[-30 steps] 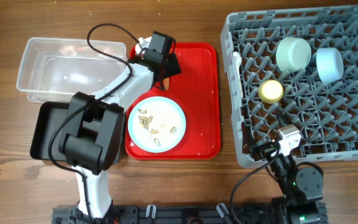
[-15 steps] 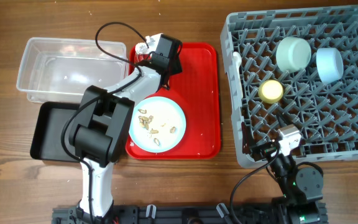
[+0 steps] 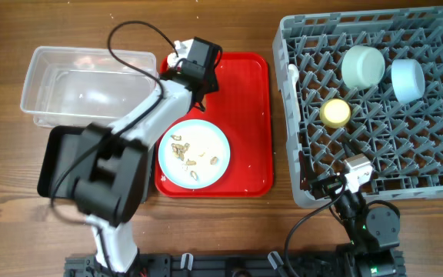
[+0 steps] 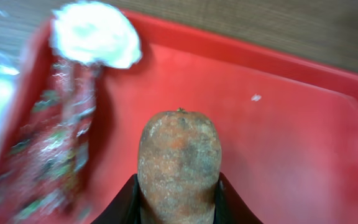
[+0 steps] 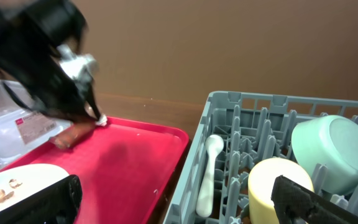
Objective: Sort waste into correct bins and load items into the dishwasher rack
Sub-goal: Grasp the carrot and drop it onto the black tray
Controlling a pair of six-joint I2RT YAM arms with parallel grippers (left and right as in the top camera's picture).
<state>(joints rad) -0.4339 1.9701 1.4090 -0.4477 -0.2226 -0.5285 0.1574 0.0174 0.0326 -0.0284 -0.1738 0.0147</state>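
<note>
While clenched on a stubby orange carrot [image 4: 179, 155], left pincer [image 4: 179, 205] low at the far left corner of a flat red tray [image 3: 244, 100]; dark fingers [image 4: 124, 208] pressed against both sides of the carrot's near half; carrot skin dull orange mottled with brown, blunt rounded end pointing away, tiny nub at the tip; unclear whether touching the tray.

Just left of the carrot, a red crinkly wrapper [image 4: 55, 143], shiny, flecked with silver and green, blurred, lying along the tray's left rim; at its far end, a crumpled white tissue [image 4: 95, 34] on the rim.

On the tray's near half, a round pale-blue plate [image 3: 194, 137] scattered with beige crumbs [image 3: 189, 158].

Left of the tray on the wooden bench [image 3: 244, 231], a clear tub [image 3: 52, 77]; nearer, a black tray [image 3: 52, 158], partly hidden by the arm [image 3: 114, 177].

Right of the tray, a large grey rack [image 3: 437, 177] with a lattice of pegs; inside, a mint-green bowl [image 3: 362, 65] tilted among the pegs; a light-blue bowl [image 3: 408, 80] just beside it; a yellow cup [image 3: 334, 112] nearer; a white spoon [image 3: 291, 77] against the left wall.

Right pincer [image 5: 176, 199] released, fingers spread wide, at the rack's near rim.
</note>
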